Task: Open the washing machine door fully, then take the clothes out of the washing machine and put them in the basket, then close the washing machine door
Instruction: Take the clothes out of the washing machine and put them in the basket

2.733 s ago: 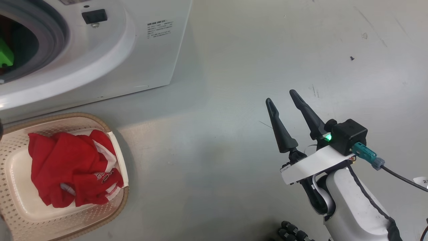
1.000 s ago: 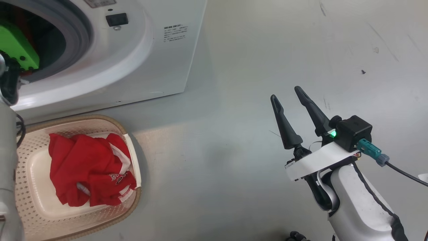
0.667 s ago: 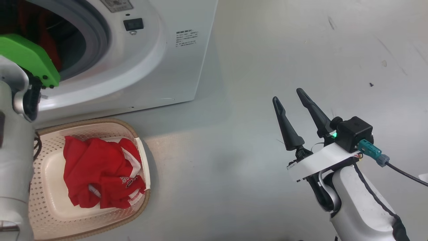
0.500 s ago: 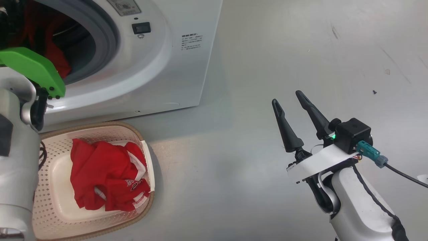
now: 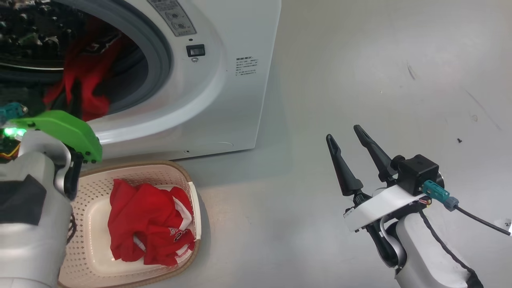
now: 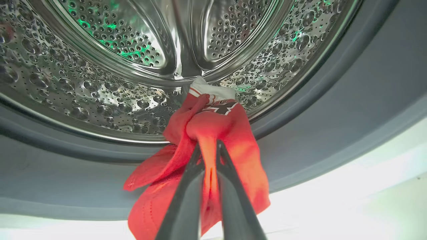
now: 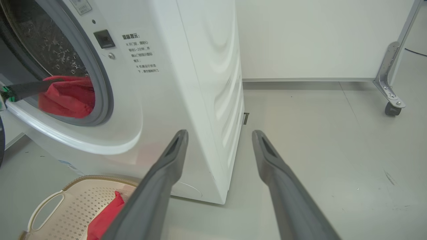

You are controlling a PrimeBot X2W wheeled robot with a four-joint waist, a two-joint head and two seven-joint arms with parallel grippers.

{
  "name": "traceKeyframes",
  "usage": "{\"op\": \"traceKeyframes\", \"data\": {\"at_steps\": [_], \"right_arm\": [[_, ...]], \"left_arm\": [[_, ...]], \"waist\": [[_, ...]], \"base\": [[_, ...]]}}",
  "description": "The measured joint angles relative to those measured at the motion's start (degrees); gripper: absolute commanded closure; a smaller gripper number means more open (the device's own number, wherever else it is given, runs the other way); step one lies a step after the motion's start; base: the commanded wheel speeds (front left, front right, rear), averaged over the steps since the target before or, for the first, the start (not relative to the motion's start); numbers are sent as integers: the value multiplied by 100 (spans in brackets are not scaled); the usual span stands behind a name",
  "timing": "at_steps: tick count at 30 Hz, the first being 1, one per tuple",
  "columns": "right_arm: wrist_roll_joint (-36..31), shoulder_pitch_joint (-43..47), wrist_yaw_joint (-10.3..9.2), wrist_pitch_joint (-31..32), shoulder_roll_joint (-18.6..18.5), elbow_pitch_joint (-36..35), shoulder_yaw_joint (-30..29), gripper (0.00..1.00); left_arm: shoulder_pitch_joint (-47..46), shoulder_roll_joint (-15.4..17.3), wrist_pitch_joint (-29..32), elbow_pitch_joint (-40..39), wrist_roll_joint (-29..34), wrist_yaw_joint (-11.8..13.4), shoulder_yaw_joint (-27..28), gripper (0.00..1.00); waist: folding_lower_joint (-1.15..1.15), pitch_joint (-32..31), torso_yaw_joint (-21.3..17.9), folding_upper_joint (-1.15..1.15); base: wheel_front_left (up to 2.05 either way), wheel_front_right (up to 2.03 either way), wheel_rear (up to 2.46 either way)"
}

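Note:
The white washing machine [image 5: 240, 100] stands with its drum mouth uncovered; the washing machine door is out of view. My left gripper [image 6: 208, 146] is shut on a red garment [image 6: 233, 133] of the clothes, at the grey rubber ring in front of the steel drum [image 6: 133, 50]. The same garment [image 5: 88, 80] hangs at the mouth in the head view, and shows as red cloth [image 7: 66, 96] from the right wrist. More red clothes [image 5: 148, 220] lie in the cream basket [image 5: 176, 172] on the floor below the mouth. My right gripper [image 5: 344, 133] is open and empty, off to the right over the floor.
Grey floor [image 5: 360, 60] stretches to the right of the machine. A white wall [image 7: 300, 33] runs behind it. A metal frame leg on a castor [image 7: 390, 83] stands at the far right. The basket's loop handle [image 7: 46, 203] faces the right wrist camera.
The head view has shifted, bringing the drum mouth and my left arm further into the picture. The held red garment now shows at the mouth. My right gripper stays open.

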Motion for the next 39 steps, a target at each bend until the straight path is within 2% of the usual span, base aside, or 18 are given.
{"op": "traceKeyframes", "data": {"at_steps": [9, 21, 26, 31, 39], "right_arm": [[21, 208, 0, 0, 7, 91, 11, 0], [45, 453, 0, 0, 19, 174, 9, 0], [45, 547, 0, 0, 22, 181, 27, 0], [46, 589, 0, 0, 51, 178, 57, 0], [49, 592, 0, 0, 53, 169, 24, 0]], "left_arm": [[678, 4, -516, -155, -55, 0, -158, 100], [1375, 58, -749, -635, 71, -1, -319, 100], [1450, 90, -767, -1143, 261, -5, -311, 100], [1530, 157, -766, -2185, 542, 37, -69, 100], [1807, 136, -767, -3368, 778, 87, 199, 100]], "waist": [[0, -414, 175, 0], [0, -907, 332, 0], [0, -1072, 389, 0], [0, -1172, 442, 0], [0, -1249, 490, 0]], "base": [[0, 0, 0], [0, 0, 0], [0, 0, 0], [0, 0, 0], [0, 0, 0]]}}
